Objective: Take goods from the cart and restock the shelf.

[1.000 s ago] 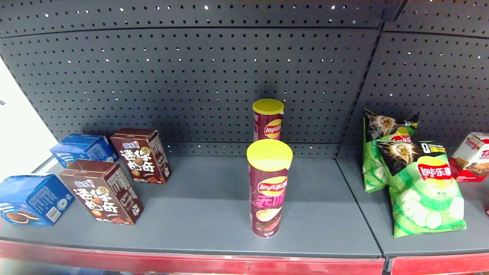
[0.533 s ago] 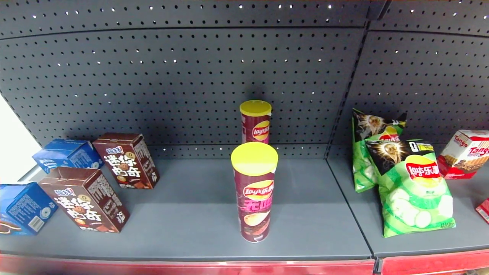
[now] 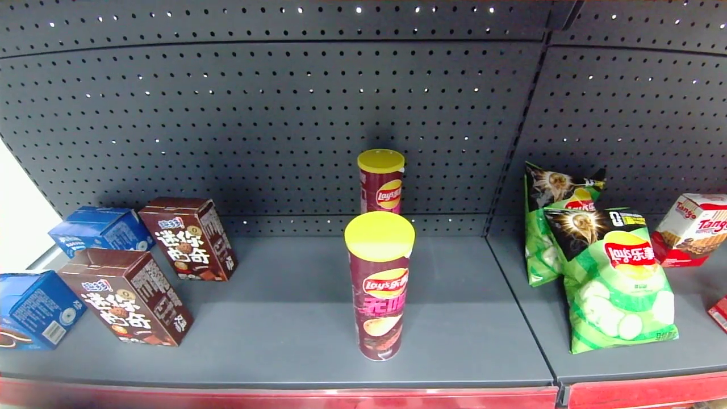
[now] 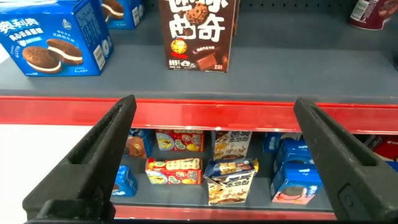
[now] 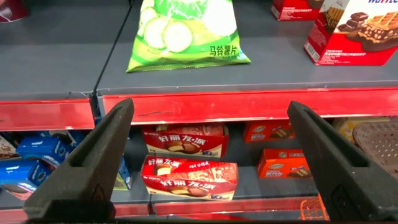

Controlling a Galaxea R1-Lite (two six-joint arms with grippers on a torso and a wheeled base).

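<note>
Left end effector point(image 4: 214, 109) and right end effector point(image 5: 211, 109): jaws apart, empty, low at the shelf point(image 3: 454, 341) front lip. Near chip can point(image 3: 379, 284) stands mid-shelf, far chip can point(image 3: 381, 180) behind it. Probably a fetch step: bring matching stock and set it upright in the bare space beside them, without bumping the near can.

Shelf deck point(image 3: 272, 324): plain dark grey; edge strip point(image 3: 272, 393) glossy red.
Back panel point(image 3: 284, 113): dark grey, even grid of small holes.
Front can point(image 3: 379, 295) and rear can point(image 3: 380, 190), centre: maroon, yellow lids.
Front brown box point(image 3: 126, 295), rear brown box point(image 3: 190, 238), left: chocolate brown, white lettering.
Blue box point(image 3: 34, 309), lower left: blue with white.
Front bag point(image 3: 619, 284), right: green, pale cucumber slices, black top.
Wafer box point(image 3: 690, 230), right edge: red and white.
</note>
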